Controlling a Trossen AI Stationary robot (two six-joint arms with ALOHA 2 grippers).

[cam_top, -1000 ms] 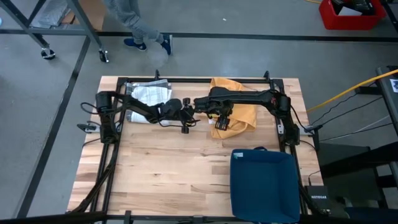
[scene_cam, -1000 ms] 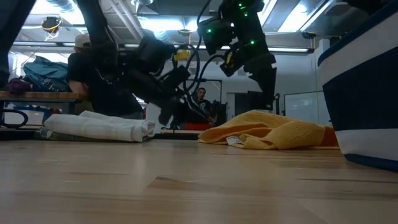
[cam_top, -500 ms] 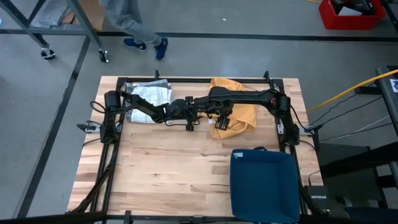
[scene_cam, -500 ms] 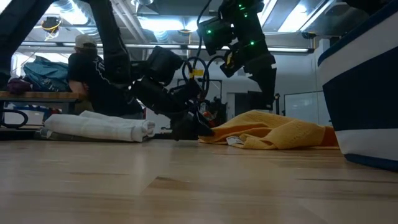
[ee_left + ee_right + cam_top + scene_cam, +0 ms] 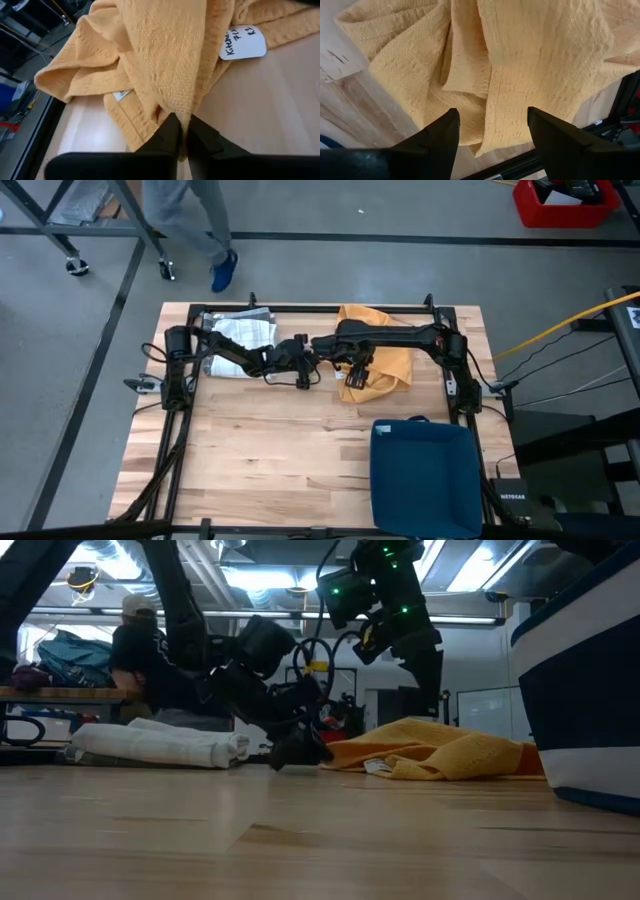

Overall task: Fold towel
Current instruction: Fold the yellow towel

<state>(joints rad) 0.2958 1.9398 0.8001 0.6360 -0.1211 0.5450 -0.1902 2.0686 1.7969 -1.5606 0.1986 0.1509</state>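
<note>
Left gripper: fingers pressed together on a fold at the edge of the yellow towel, low over the table, as the left wrist view shows. In the high view this gripper lies at the towel's left edge, its arm reaching in from the table's left side. Right gripper: fingers apart, holding nothing, poised above the crumpled middle of the towel; in the low view it hangs clear of the cloth. The towel lies bunched on the far right part of the wooden table, with a white label showing near its edge. A white folded cloth rests at the far left of the table. A dark blue bin stands at the near right. A person stands on the floor beyond the table.
</note>
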